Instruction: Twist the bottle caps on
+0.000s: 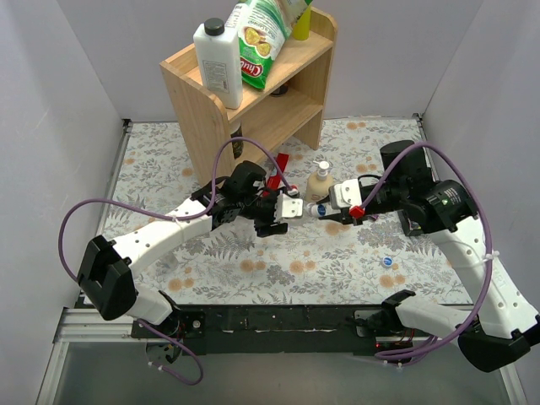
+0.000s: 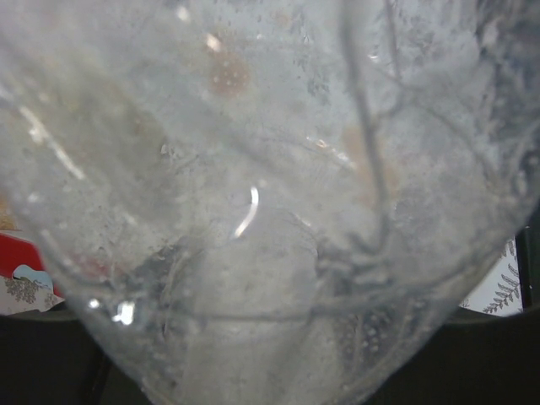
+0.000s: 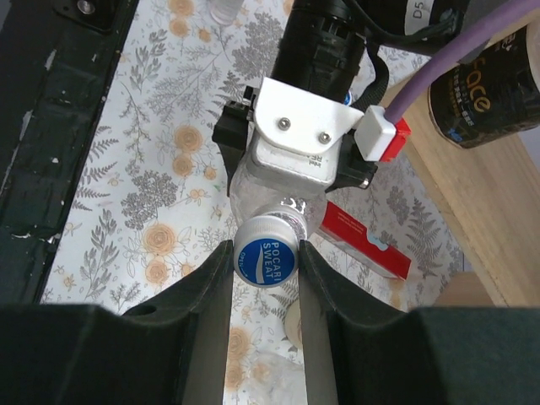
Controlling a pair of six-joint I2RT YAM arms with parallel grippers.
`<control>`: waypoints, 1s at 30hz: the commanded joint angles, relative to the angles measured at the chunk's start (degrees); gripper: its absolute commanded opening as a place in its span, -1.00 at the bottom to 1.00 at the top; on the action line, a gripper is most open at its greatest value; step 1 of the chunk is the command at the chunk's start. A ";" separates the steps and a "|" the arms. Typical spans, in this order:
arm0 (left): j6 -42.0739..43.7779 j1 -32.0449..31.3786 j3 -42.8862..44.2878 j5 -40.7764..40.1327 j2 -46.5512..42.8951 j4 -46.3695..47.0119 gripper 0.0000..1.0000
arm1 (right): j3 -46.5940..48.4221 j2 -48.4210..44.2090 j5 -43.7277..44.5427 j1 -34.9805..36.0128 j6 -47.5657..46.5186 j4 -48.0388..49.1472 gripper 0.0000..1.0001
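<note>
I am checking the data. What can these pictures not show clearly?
- Left wrist view: the bottle fills the frame, hiding the left gripper.
- Right wrist view: the cap covers the neck, so threads are hidden.
- Top view: the loose cap is too small to read.

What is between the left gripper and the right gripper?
A clear bottle, gripped by the left gripper, with a blue cap on its neck, pinched by the right gripper. The right wrist view shows this.
</note>
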 commanded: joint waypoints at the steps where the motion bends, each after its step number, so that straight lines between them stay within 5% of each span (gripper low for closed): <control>1: 0.04 -0.43 -0.95 3.16 -4.26 5.21 -1.00 | -0.35 0.90 5.22 0.42 -0.29 -0.09 -0.86; 30: -4.27 -0.43 -7.46 7.47 -5.93 15.94 -1.00 | 5.54 5.83 11.73 5.69 -3.37 -8.44 -0.88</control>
